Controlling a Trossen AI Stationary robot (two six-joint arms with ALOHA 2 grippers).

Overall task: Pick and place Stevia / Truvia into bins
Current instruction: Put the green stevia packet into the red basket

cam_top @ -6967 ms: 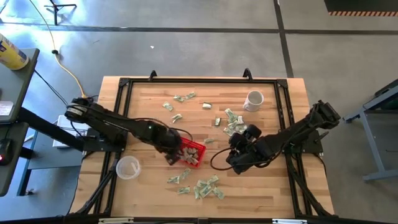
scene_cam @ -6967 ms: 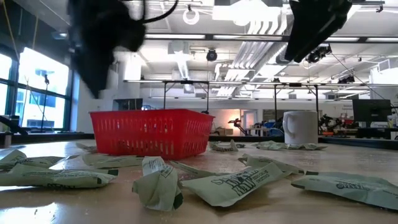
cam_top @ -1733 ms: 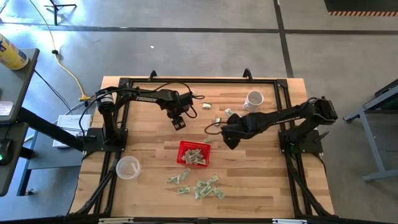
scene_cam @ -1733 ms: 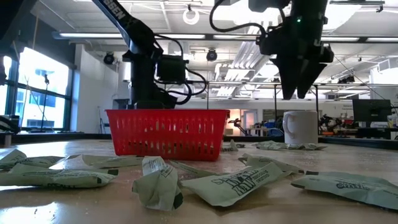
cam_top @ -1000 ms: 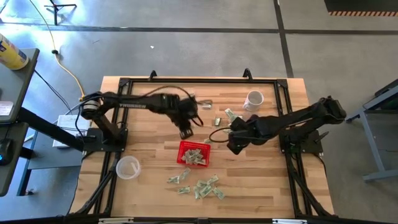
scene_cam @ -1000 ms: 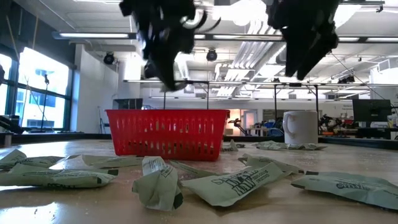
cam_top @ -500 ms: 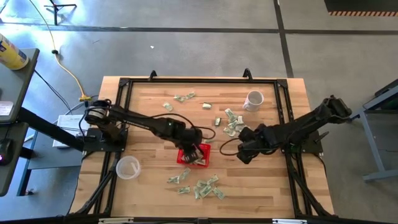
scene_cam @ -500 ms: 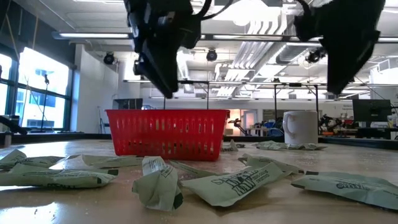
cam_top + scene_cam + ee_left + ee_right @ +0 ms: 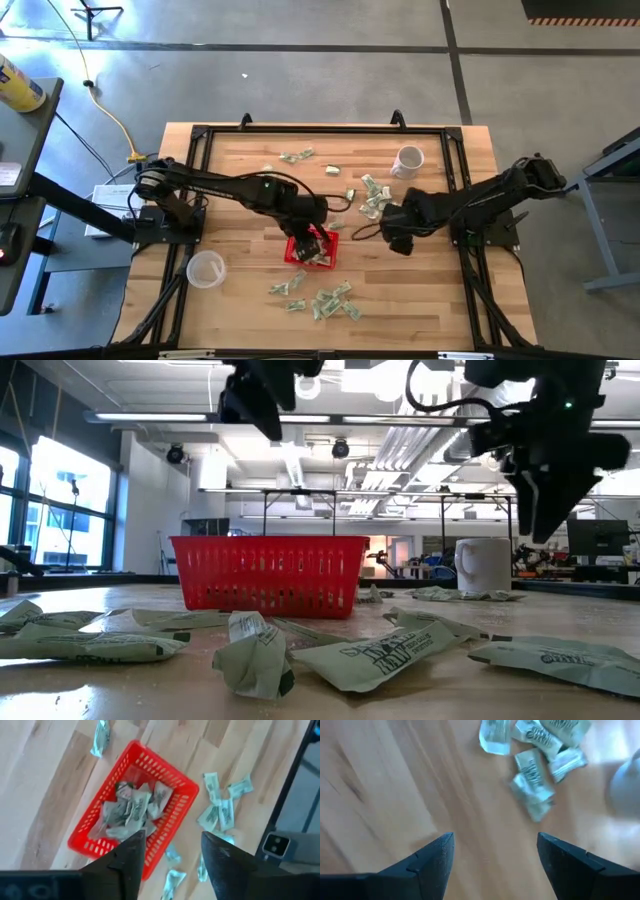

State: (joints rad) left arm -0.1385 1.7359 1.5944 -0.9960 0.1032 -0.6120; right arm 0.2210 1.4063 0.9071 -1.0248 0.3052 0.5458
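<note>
The red mesh basket stands mid-table with several pale green sachets lying in it. My left gripper hovers above the basket, open and empty; the wrist view shows its fingers apart over the basket's rim. My right gripper is open and empty above bare wood, to the basket's right and just on the near side of a cluster of loose sachets. More sachets lie flat at the far side and near the front edge.
A white mug stands at the far right and a clear plastic cup at the near left. In the low view, crumpled sachets lie in front of the basket. A black frame borders the table.
My left gripper has swung from the basket's far side to over the basket, dipped toward it, then risen again. My right gripper has drifted toward the table's right and near edge, away from the sachet cluster.
</note>
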